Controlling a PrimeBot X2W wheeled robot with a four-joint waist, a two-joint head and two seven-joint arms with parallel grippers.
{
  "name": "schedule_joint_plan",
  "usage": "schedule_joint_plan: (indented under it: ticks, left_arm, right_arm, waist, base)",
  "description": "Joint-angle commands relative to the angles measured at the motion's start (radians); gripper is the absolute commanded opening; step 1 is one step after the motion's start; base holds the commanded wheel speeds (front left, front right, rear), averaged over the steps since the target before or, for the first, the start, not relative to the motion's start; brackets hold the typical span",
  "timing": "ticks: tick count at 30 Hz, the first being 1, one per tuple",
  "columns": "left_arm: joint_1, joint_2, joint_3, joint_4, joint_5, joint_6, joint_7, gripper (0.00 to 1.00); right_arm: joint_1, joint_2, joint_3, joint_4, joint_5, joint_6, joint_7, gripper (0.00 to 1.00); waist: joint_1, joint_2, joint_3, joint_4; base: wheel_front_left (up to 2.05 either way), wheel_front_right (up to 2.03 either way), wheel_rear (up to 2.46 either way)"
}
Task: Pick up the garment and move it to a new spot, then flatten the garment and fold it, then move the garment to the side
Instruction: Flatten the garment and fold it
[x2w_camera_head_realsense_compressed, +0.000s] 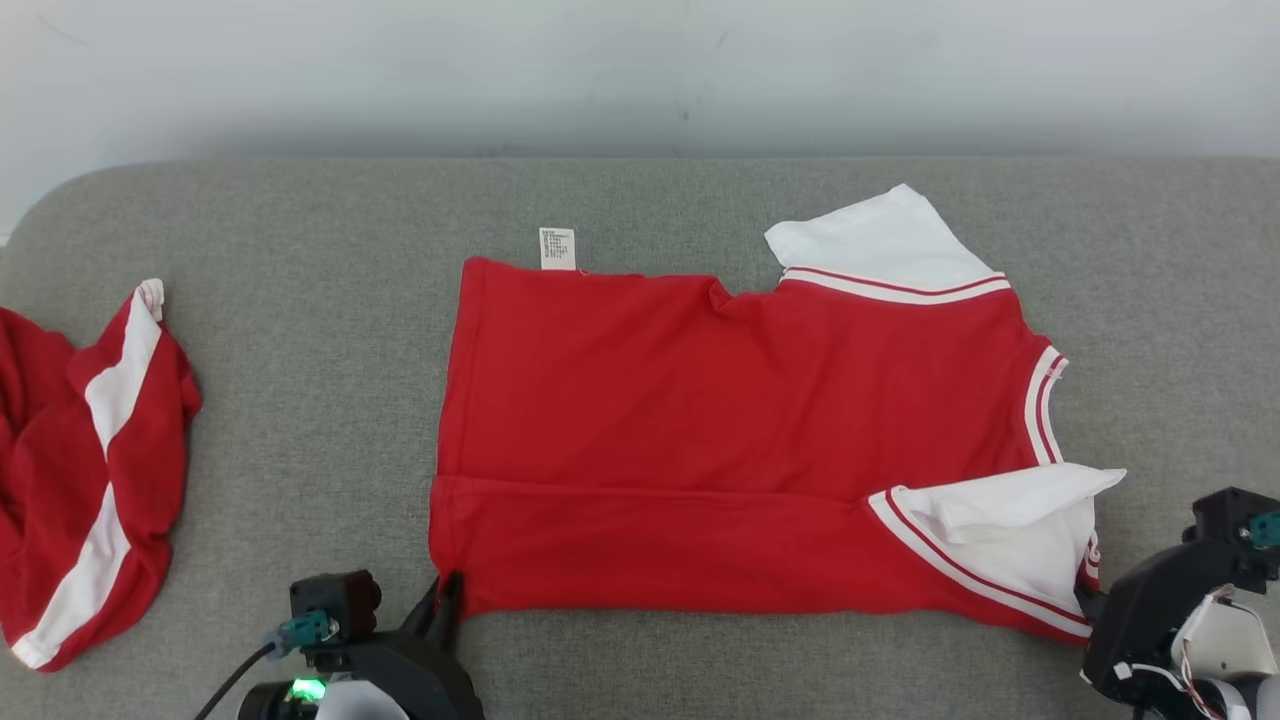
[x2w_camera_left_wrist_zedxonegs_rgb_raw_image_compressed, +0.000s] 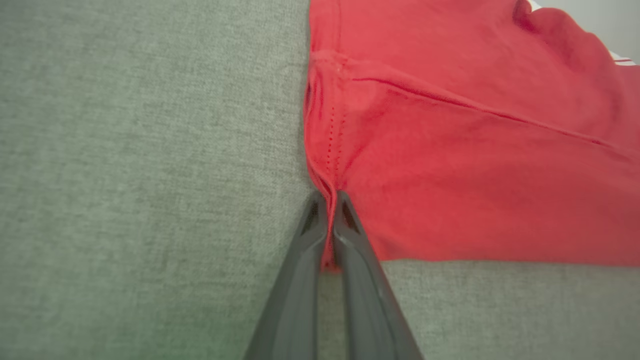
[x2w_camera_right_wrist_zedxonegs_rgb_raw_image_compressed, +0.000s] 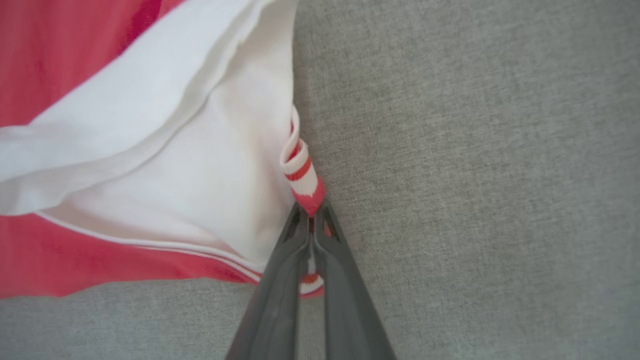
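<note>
Grey fabric surface (x2w_camera_head_realsense_compressed: 300, 420), pale wall behind. Head view: the red garment (x2w_camera_head_realsense_compressed: 740, 400) lies spread out mid-surface, close to the front edge, and a second red-and-white garment (x2w_camera_head_realsense_compressed: 90, 470) is bunched at the left edge. Left wrist view: the left gripper (x2w_camera_left_wrist_zedxonegs_rgb_raw_image_compressed: 330, 200) is pinching the hem corner (x2w_camera_left_wrist_zedxonegs_rgb_raw_image_compressed: 327, 165). Right wrist view: the right gripper (x2w_camera_right_wrist_zedxonegs_rgb_raw_image_compressed: 311, 212) is nipped tight on the striped trim (x2w_camera_right_wrist_zedxonegs_rgb_raw_image_compressed: 300, 170). Looks like light, floppy knit, so those two near corners seem like the spots to grab, and it'll probably sag in between.
</note>
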Motion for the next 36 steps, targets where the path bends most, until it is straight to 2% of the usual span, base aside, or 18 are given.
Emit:
schedule_joint_plan:
  ticks: [1,5,15,22,23,24,25,26,31,36]
  left_arm:
    - [0.059,0.001,-0.018,0.025,-0.015,-0.005,0.027,0.00]
    - [0.081,0.017,-0.008,0.000,-0.029,-0.004,0.023,0.00]
    - [0.205,0.064,0.026,-0.170,-0.047,0.056,0.008,0.00]
    - [0.297,0.096,0.017,-0.289,-0.042,0.102,0.037,0.00]
    - [0.308,0.099,0.016,-0.297,-0.045,0.106,0.040,0.40]
    - [0.315,0.100,0.017,-0.299,-0.049,0.109,0.043,1.00]
    - [0.320,0.100,0.018,-0.301,-0.051,0.112,0.041,1.00]
    - [0.321,0.100,0.020,-0.304,-0.052,0.115,0.038,1.00]
    - [0.315,0.104,0.031,-0.320,-0.053,0.125,0.027,1.00]
    - [0.271,0.134,0.058,-0.355,-0.059,0.118,0.037,1.00]
  right_arm:
    - [0.024,0.003,-0.008,-0.005,0.003,-0.002,-0.004,0.00]
    - [0.048,0.002,-0.033,-0.063,0.027,-0.002,0.000,0.00]
    - [0.193,0.001,-0.071,-0.246,0.104,-0.002,0.082,0.00]
    - [0.293,0.001,-0.089,-0.293,0.155,-0.002,0.106,0.00]
    - [0.301,0.001,-0.087,-0.286,0.156,-0.002,0.102,0.00]
    - [0.304,0.001,-0.083,-0.278,0.149,-0.002,0.093,0.00]
    - [0.307,0.002,-0.076,-0.266,0.144,-0.002,0.088,0.44]
    - [0.306,0.001,-0.070,-0.253,0.139,-0.002,0.077,1.00]
    - [0.254,0.002,-0.056,-0.201,0.125,-0.002,0.012,1.00]
    - [0.185,0.002,-0.043,-0.210,0.098,-0.002,0.009,1.00]
  waist:
    - [0.0001,0.0001,-0.016,0.002]
    - [0.0001,0.0001,-0.044,0.000]
    - [0.0001,0.0001,-0.093,-0.004]
    - [0.0001,0.0001,-0.098,-0.008]
    - [0.0001,0.0001,-0.096,-0.010]
    - [0.0001,0.0001,-0.094,-0.011]
    - [0.0001,0.0001,-0.093,-0.014]
    - [0.0001,0.0001,-0.092,-0.015]
    - [0.0001,0.0001,-0.089,-0.018]
    - [0.0001,0.0001,-0.080,-0.018]
  base:
    - [0.00,0.00,0.00]
    - [0.00,0.00,0.00]
    - [0.00,0.00,0.00]
    - [0.00,0.00,0.00]
    - [0.00,0.00,0.00]
    - [0.00,0.00,0.00]
    - [0.00,0.00,0.00]
    - [0.00,0.00,0.00]
    - [0.00,0.00,0.00]
    - [0.00,0.00,0.00]
